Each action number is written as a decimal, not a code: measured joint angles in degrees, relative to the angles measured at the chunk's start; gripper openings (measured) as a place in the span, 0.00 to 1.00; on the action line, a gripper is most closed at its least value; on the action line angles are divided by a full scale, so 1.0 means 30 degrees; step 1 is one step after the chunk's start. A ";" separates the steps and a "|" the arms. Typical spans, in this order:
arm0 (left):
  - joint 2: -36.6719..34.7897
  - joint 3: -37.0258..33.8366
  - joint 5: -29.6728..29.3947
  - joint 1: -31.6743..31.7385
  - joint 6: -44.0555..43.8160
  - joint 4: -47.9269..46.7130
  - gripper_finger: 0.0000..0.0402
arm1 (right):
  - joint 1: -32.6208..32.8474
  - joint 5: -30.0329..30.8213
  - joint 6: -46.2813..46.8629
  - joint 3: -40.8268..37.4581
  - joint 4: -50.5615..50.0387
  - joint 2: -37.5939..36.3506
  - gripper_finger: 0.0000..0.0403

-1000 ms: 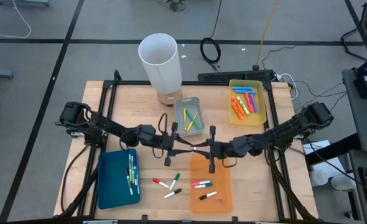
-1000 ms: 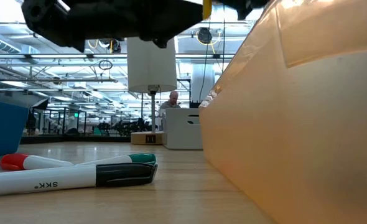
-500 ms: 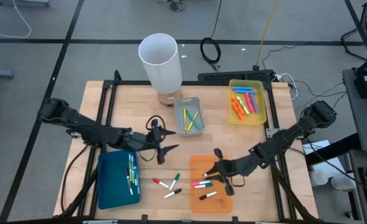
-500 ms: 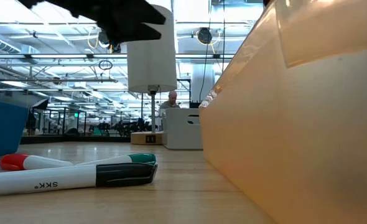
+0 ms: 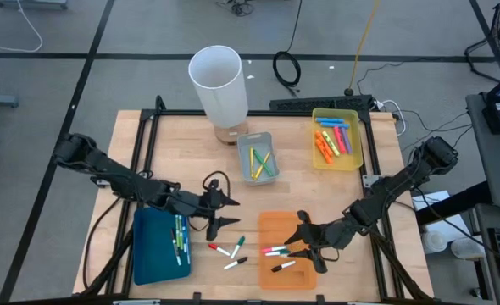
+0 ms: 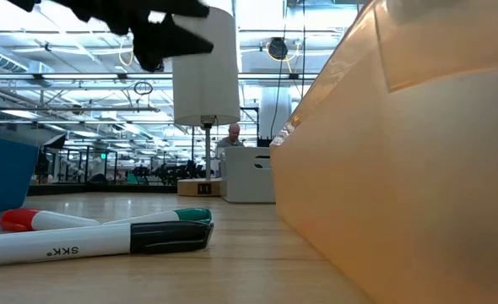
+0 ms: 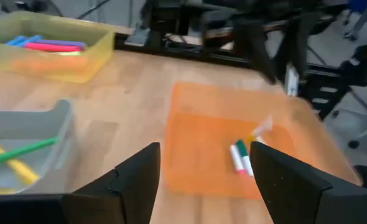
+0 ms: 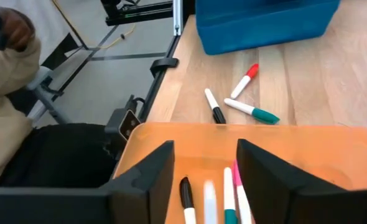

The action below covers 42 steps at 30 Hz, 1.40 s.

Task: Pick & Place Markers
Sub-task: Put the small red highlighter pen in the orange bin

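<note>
Three white markers with red (image 5: 217, 247), green (image 5: 238, 241) and black (image 5: 236, 263) caps lie on the bare wood (image 8: 252, 111). More markers lie in the orange tray (image 5: 275, 251), the blue tray (image 5: 180, 234), the grey tray (image 5: 260, 160) and the yellow tray (image 5: 330, 140). My left gripper (image 5: 225, 212) hangs open above the wood, left of the orange tray (image 7: 196, 134), with nothing between its fingers. My right gripper (image 5: 305, 241) hangs open over the orange tray (image 8: 171, 140), above the markers in it (image 8: 229, 193), and holds nothing.
A tall white cylinder (image 5: 219, 83) stands at the far edge, behind the grey tray. The blue tray (image 5: 152, 250) sits near left, the yellow tray (image 5: 356, 144) far right. A person's sleeve (image 8: 6, 118) shows beyond the table's edge in the right wrist view.
The two grippers stood tip to tip at the table's middle and have parted. My left gripper has drawn back toward the left and near edges and rolled. My right gripper has gone toward the near edge, out over the orange tray, and has also rolled.
</note>
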 joint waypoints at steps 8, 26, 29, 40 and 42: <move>0.1065 -0.0003 0.0108 0.0029 -0.0044 0.0026 0.63 | 0.0042 -0.0021 -0.1371 -0.0040 0.0580 -0.0007 0.47; 0.4902 0.2867 -0.1754 -0.4381 0.0395 -0.6114 0.63 | -0.0022 -0.0042 -0.5462 -0.0046 0.2442 -0.0007 0.45; 0.5464 0.3153 -0.2035 -0.5083 0.0542 -0.6821 0.63 | -0.0024 -0.0042 -0.6239 -0.0043 0.2441 -0.0007 0.45; 0.6357 0.3149 0.1378 -0.5829 -0.3278 -0.9863 0.63 | -0.0257 -0.0043 -0.7804 -0.0048 0.3366 -0.0007 0.45; 0.6364 0.3144 0.1545 -0.5850 -0.3301 -0.9965 0.63 | -0.0272 -0.0042 -0.7769 -0.0048 0.3360 -0.0007 0.44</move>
